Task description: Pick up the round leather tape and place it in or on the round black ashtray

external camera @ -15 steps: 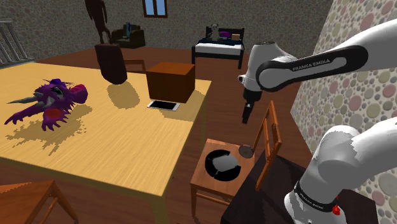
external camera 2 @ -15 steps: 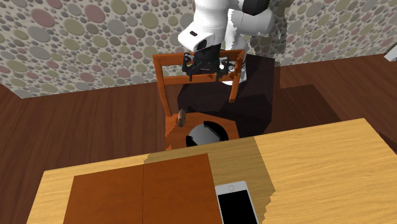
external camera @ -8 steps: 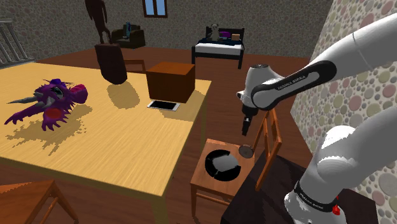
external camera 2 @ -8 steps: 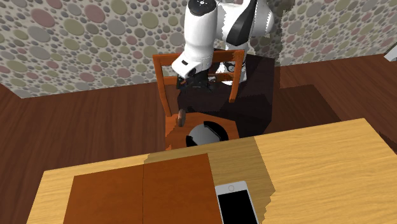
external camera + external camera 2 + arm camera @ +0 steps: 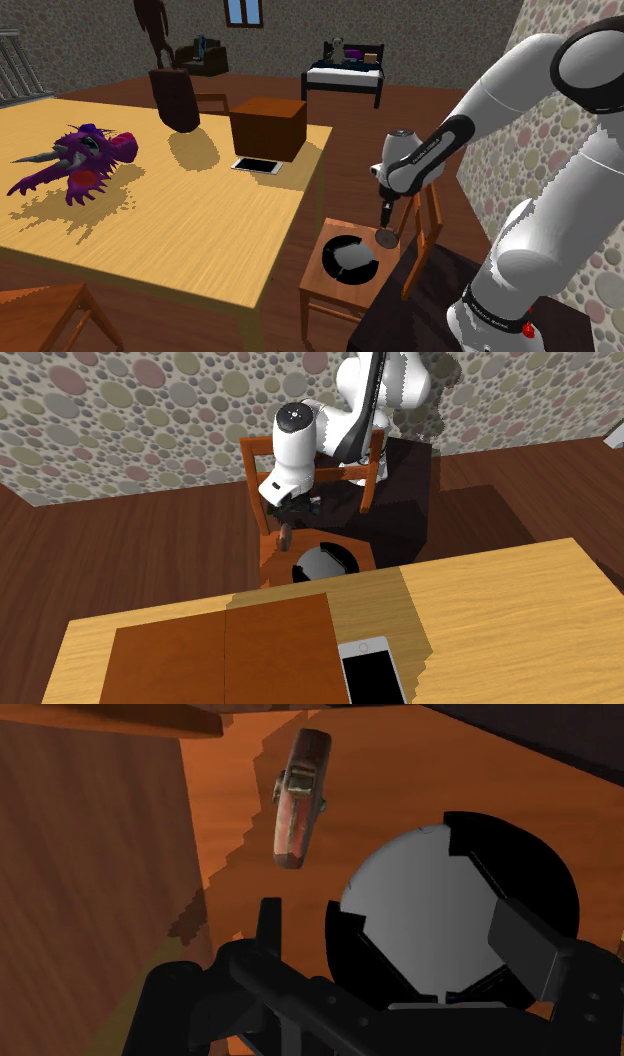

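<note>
On wooden chair seat [image 5: 318, 287]: round brown leather tape [image 5: 300, 799] on edge, just right of round black ashtray [image 5: 349, 258], shoulder view. All-black gripper [image 5: 386, 213] open, above; tape outside finger gap, side away from ashtray, long axis pointing ahead.

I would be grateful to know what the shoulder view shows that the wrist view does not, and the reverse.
Shoulder view: the light wooden table with a purple horned toy creature, a brown box and a white-edged phone. Wrist view: the notches in the rim of the round black ashtray, a grey fitting on the round brown leather tape, and the gripper open, fingers apart. Both: the tape on edge beside the ashtray on the wooden chair seat.
</note>
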